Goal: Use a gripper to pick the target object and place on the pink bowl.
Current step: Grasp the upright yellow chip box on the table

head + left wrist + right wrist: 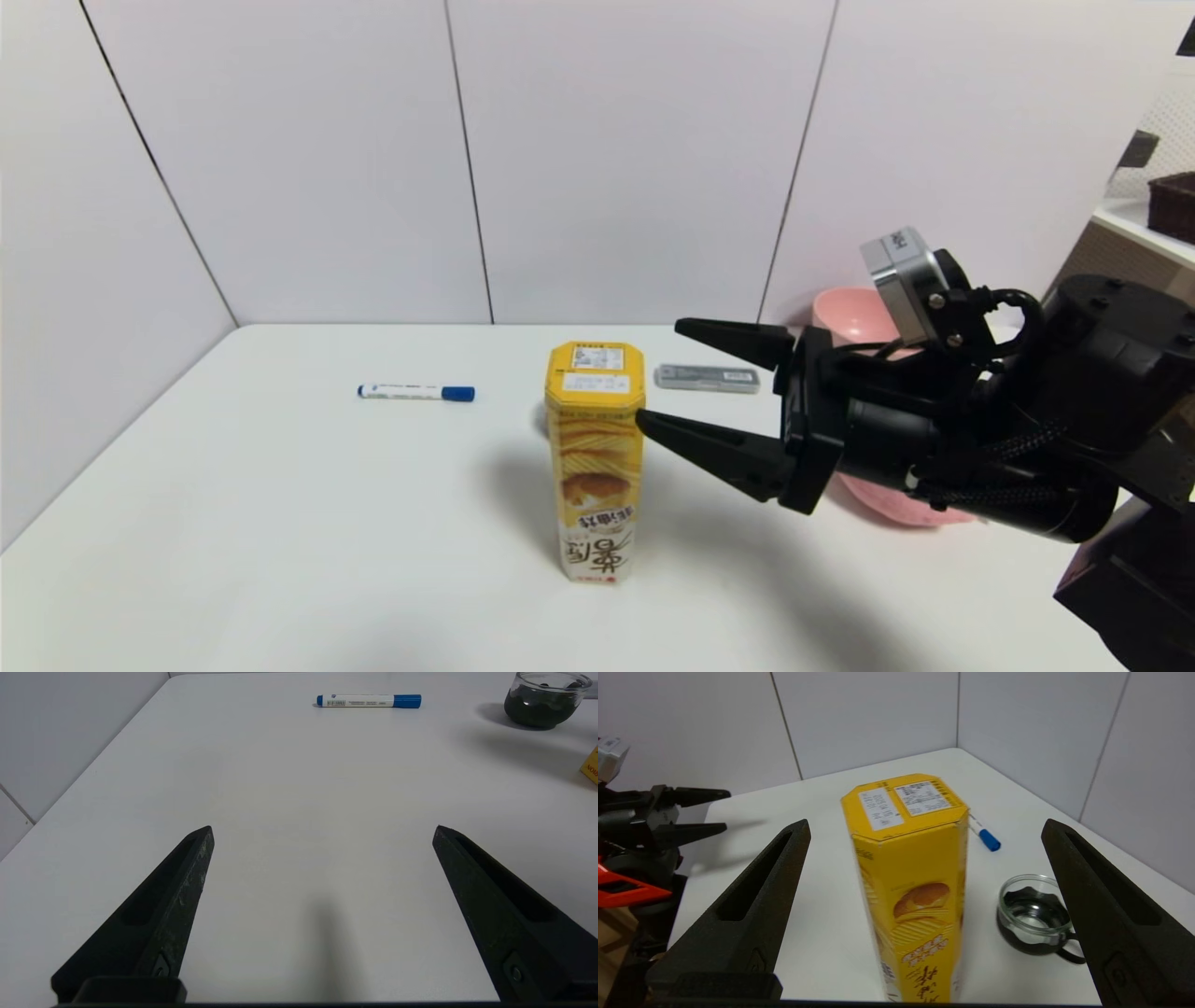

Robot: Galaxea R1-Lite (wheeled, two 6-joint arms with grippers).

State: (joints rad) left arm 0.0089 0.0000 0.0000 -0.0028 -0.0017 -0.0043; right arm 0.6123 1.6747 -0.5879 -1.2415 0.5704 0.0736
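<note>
The white desk (280,523) carries everything. My right gripper (670,375) hangs above it, jaws spread wide and empty, pointing at the yellow snack box (595,457) standing upright mid-desk, just short of it. My arm hides most of the pink bowl (845,317) near the right edge. My left gripper (322,830), jaws also spread, idles at the near left edge. A glass cup (1034,914) stands hidden behind the box; a blue marker (415,392) lies toward the far edge.
</note>
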